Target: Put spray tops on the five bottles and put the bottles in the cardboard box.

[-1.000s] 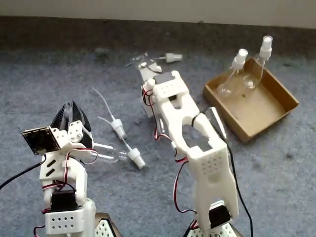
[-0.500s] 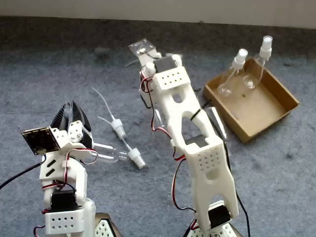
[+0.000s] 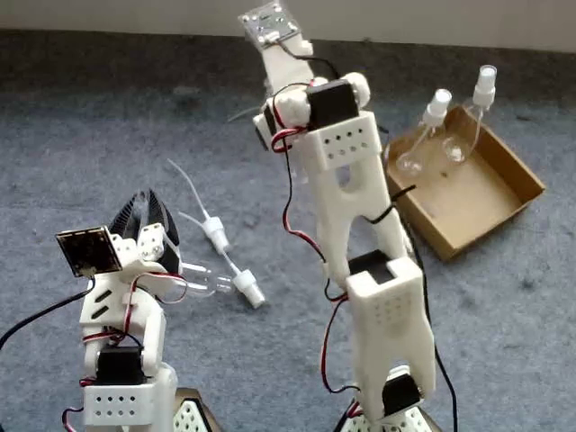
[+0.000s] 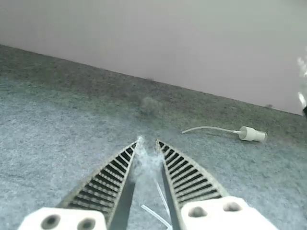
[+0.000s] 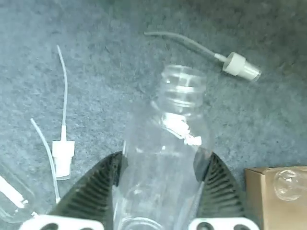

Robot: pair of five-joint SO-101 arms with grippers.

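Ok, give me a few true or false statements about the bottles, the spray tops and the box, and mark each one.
1. A capped bottle and a second capped bottle stand in the cardboard box. True.
2. The held bottle in the right gripper already has a spray top. False: its neck is open, with no top on it.
3. A loose spray top lies on the carpet. True.
4. The cardboard box sits on the left arm's side. False: it sits on the right arm's side.
5. A clear bottle lies on its side near the left arm. True.
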